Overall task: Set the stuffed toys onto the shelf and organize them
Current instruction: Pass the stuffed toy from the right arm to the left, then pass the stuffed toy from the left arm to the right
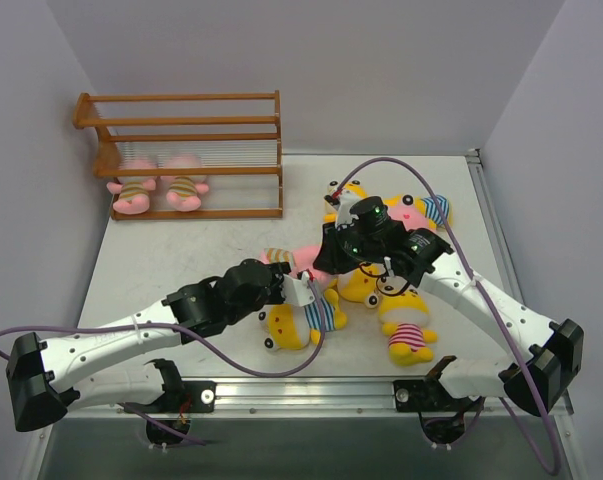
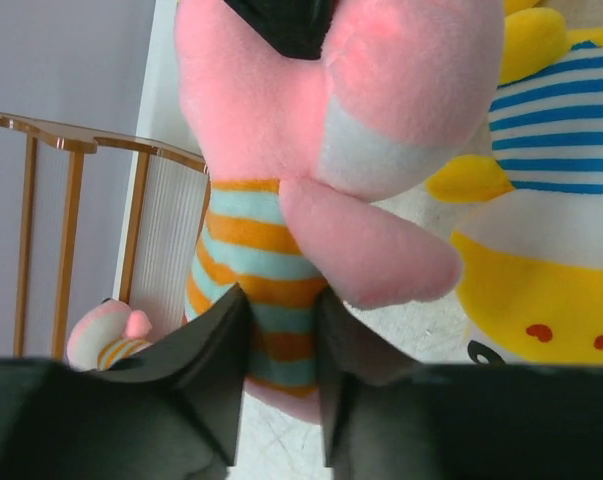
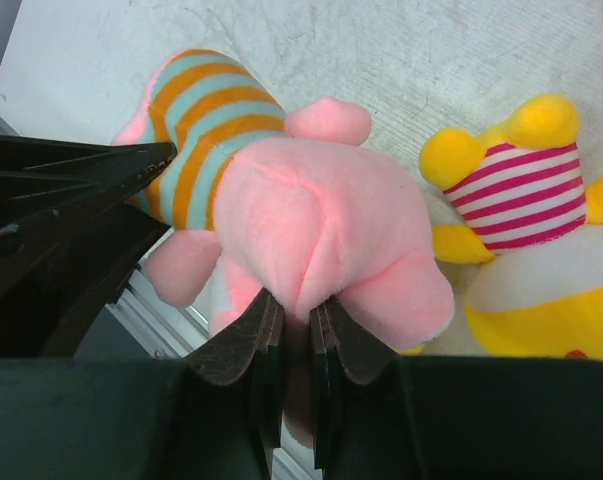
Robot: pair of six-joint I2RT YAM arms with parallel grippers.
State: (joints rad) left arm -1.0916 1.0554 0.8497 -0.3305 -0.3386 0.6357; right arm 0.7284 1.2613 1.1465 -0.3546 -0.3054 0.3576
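Near edge: a yellow toy in a blue-striped shirt [image 1: 301, 322] and a yellow toy in a pink-striped shirt [image 1: 408, 338] lie on the table [image 1: 181, 262], untouched.
Centre of the table: here's the action! The pink toy in a tan-striped shirt [image 3: 311, 210] is stretched between both arms.
Left gripper [image 2: 279, 297]: about a quarter open, one finger on each side of the striped torso, pads against the shirt.
Right gripper [image 3: 296, 300]: pinched almost flat, nipping a fold of pink plush at the end away from the shirt.
Step in hand: a handover from right to left, I'd say, since the shelf stands on the left arm's side.
Doing it well: the left needs a full squeeze on the body, not just loose shirt, before the right lets go. The right should then back straight off so it drags nothing. Mind the blue-striped toy just beside.
Far right: more toys in a heap [image 1: 421, 210] beyond the right gripper.
Far left corner: the shelf [image 1: 181, 122], with two pink toys [image 1: 131, 192] side by side at the left of its bottom tier. The slot to their right would keep the pinks together.
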